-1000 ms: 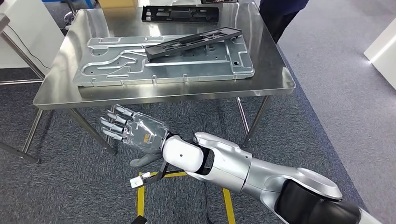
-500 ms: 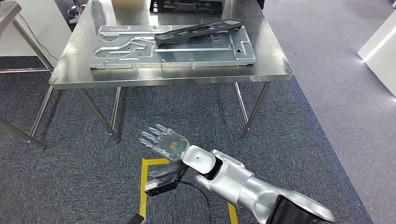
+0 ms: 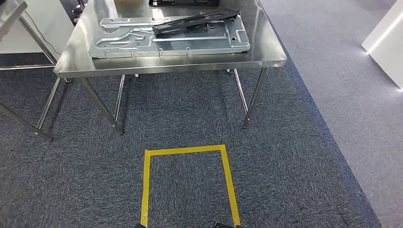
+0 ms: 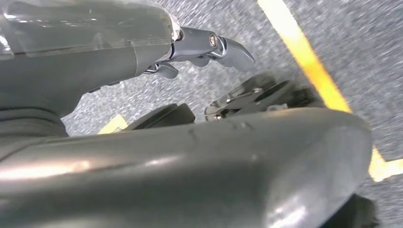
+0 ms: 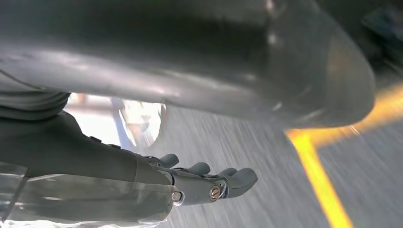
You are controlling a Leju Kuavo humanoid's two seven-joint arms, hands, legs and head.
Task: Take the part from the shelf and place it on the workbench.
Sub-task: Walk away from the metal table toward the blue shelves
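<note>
On the far left of the head view, the corner of a second metal table (image 3: 9,12) juts in, its legs slanting down to the dark grey carpet (image 3: 71,180). Next, across the upper middle, stands the steel workbench (image 3: 266,54). A large silver stamped plate (image 3: 142,42) lies flat on it, and the part (image 3: 195,21), a long black plastic frame, rests on that plate, one end propped up so it sits tilted. Another black piece (image 3: 185,3) is cut off at the bench's far edge. Below the bench, a yellow tape outline (image 3: 185,151) marks a box on the floor. To the right runs lighter grey flooring (image 3: 332,57) and a white cabinet corner (image 3: 387,40).

Both arms hang beside the body. The left hand (image 4: 199,45) shows loosely curled fingers with nothing in them; the right hand (image 5: 204,183) shows the same gentle curl and carries nothing.

Judging by this, the part is already delivered to the workbench, and the step in hand is the retreat. A further fetch would call for turning toward the shelf, which is out of sight, and raising a hand with fingers spread.
</note>
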